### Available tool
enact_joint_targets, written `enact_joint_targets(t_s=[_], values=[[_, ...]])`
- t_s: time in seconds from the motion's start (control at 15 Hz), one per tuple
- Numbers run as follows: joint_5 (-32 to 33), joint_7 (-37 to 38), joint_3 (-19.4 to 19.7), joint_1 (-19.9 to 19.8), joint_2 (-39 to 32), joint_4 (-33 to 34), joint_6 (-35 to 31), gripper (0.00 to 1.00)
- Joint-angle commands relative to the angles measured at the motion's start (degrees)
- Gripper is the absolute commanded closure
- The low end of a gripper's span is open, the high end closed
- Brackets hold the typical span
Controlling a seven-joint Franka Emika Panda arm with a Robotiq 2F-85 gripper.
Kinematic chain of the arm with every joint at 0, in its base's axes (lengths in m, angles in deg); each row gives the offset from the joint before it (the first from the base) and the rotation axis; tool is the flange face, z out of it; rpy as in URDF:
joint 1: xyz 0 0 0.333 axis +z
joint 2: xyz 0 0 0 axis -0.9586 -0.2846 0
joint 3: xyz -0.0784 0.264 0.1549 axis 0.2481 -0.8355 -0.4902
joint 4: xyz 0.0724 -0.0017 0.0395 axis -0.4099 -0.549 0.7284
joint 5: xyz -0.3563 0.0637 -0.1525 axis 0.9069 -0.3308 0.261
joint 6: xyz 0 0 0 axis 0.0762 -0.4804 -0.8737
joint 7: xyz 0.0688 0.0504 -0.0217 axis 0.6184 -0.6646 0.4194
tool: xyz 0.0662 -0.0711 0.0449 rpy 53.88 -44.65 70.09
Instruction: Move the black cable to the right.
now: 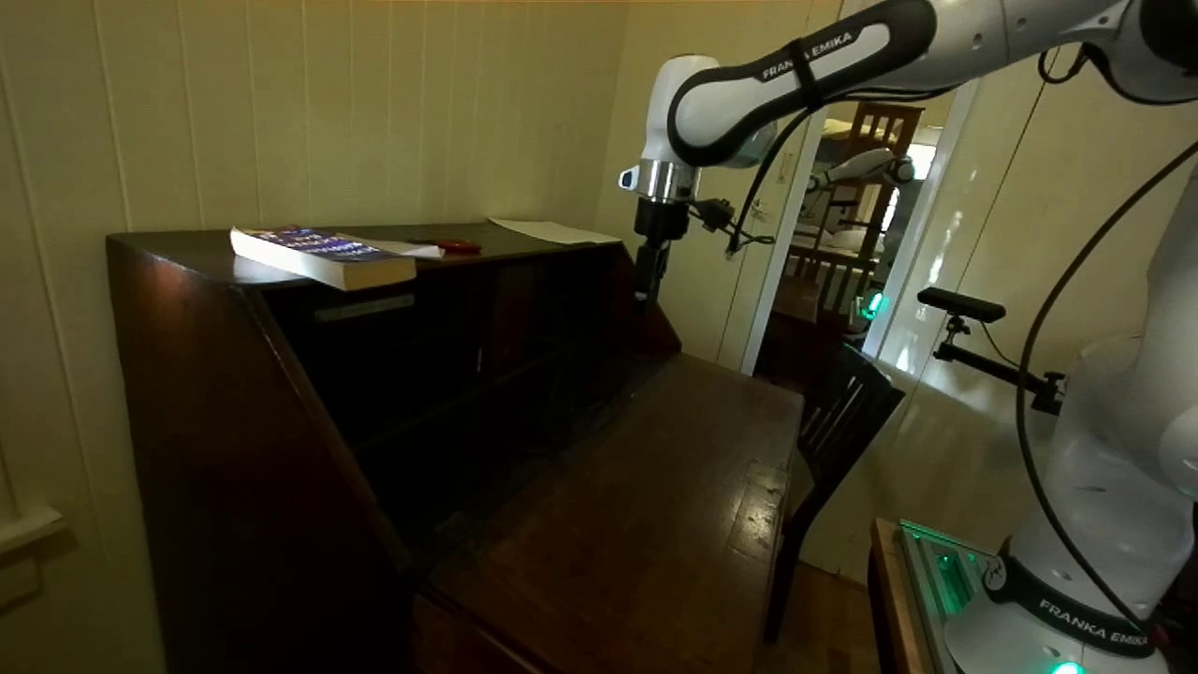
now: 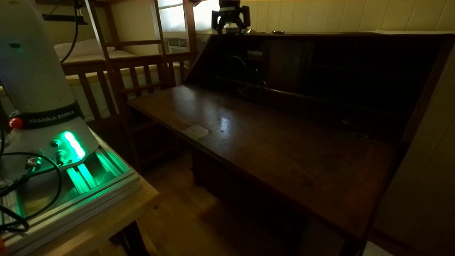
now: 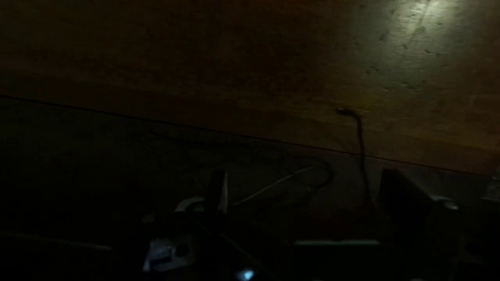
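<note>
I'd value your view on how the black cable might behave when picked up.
The black cable would probably flop, since in the wrist view it looks thin and bends near one end. It may also tangle, as a dark loop, perhaps its own, lies nearby.

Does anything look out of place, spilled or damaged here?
The black cable looks untidy: in the wrist view its bent end pokes from the shadowed back onto the open desk. Dark specks mark the wood nearby; stains or wear, I can't tell.
</note>
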Motion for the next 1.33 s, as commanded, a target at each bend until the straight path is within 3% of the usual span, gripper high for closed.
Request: enact_joint_targets(t_s=[0.0,0.33,0.4,0.53,0.93,1.27], values=[[5.88,-2.57,1.84,-2.78,-11.03,8.9,0.08,0.0],[6.88,0.05,1.56,-4.34,-22.14,21.28,3.7,0.0],[6.64,-1.29,1.33,-4.8,-17.3,14.26,0.28,0.0],[6.72,-0.58,1.08,-4.81,-20.61,18.16,1.37,0.0],[7.73,-4.51,-0.21,-4.64,-21.18,16.99,-6.4,0.0],[8.5,-5.93,-1.23,-3.91,-22.72,17.3,-7.98,0.0]])
